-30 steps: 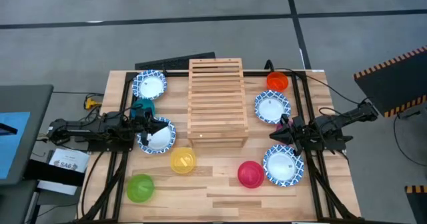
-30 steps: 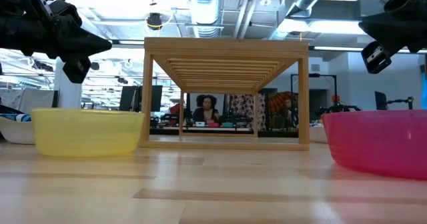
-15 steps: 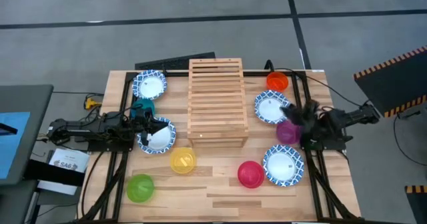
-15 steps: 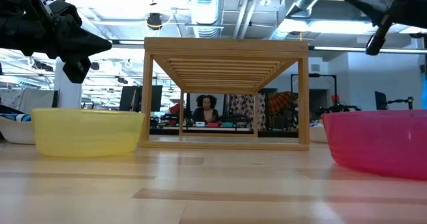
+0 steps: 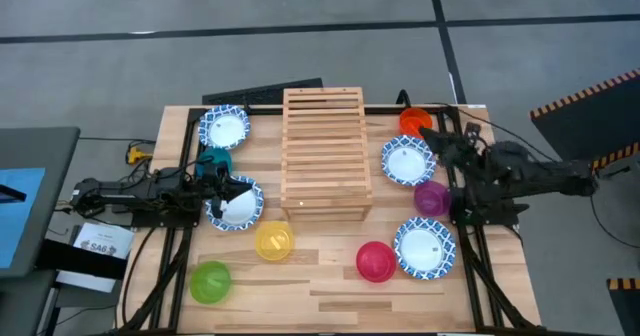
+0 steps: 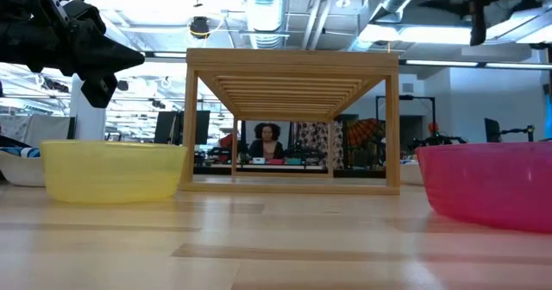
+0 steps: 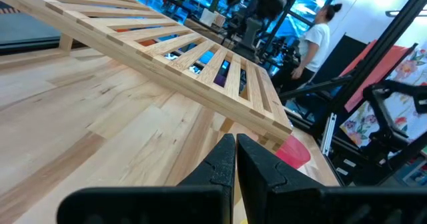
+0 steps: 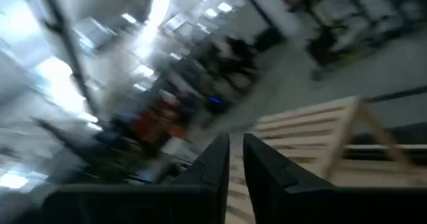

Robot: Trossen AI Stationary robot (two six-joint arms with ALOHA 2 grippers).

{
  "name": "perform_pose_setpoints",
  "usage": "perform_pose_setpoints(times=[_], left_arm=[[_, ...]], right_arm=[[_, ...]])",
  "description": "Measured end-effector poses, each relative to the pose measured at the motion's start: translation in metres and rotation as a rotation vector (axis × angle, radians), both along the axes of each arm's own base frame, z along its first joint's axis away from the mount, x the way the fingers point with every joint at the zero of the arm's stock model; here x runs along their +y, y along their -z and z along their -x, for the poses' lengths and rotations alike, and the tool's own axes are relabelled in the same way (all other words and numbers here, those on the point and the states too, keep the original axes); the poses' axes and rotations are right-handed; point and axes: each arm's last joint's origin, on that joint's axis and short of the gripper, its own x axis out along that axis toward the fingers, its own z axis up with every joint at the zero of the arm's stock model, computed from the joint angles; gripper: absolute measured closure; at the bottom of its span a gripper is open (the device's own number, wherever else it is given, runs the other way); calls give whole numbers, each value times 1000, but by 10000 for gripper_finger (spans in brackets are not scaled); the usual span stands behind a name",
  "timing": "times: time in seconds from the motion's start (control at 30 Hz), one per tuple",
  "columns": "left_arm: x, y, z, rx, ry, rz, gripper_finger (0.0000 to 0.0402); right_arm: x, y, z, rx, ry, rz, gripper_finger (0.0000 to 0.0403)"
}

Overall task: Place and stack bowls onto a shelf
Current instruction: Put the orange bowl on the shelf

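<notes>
The slatted wooden shelf (image 5: 323, 154) stands on its legs in the middle of the table. White blue-rimmed bowls sit at the far left (image 5: 223, 128), near left (image 5: 238, 204), far right (image 5: 407, 161) and near right (image 5: 424, 248). Plain bowls rest on their bases around them: teal (image 5: 213, 160), orange (image 5: 415, 122), purple (image 5: 432, 197), yellow (image 5: 273, 240), pink (image 5: 376, 261) and green (image 5: 210, 281). My left gripper (image 5: 226, 187) hangs shut above the near-left white bowl. My right gripper (image 5: 428, 135) is slightly open and raised over the far-right white bowl, near the orange one.
Black frame rails (image 5: 462, 226) run along the table's left and right sides, with cables beside them. Bare tabletop (image 5: 320, 296) lies near the front edge. The shelf top (image 7: 167, 41) carries nothing. A person (image 6: 267, 141) sits in the room beyond the shelf.
My right gripper has risen and swung toward the table's far edge, tipping upward, from above the purple bowl to above the far-right white bowl. The purple bowl, covered before, now shows. My left arm has kept still.
</notes>
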Motion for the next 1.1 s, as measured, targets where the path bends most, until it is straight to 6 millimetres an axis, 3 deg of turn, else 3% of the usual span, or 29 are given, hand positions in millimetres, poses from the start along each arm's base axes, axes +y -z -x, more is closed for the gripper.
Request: perform_pose_setpoints(times=[0.1,0.2,0.3,0.4,0.53,0.67,1.1], left_arm=[[0,0,0,0,0,0,401],[0,0,0,0,0,0,401],[0,0,0,0,0,0,401],[0,0,0,1,0,0,401],[0,0,0,0,0,0,401],[0,0,0,0,0,0,401],[0,0,0,0,0,0,401]], right_arm=[[-13,-13,-10,212,93,-22,285],[-33,-14,-18,402,245,-129,227],[-53,0,-22,516,380,-328,171],[-66,20,-23,588,485,-523,140],[-70,54,-24,649,625,-733,133],[-72,81,-27,617,720,-835,133],[-112,119,-38,456,899,-991,133]])
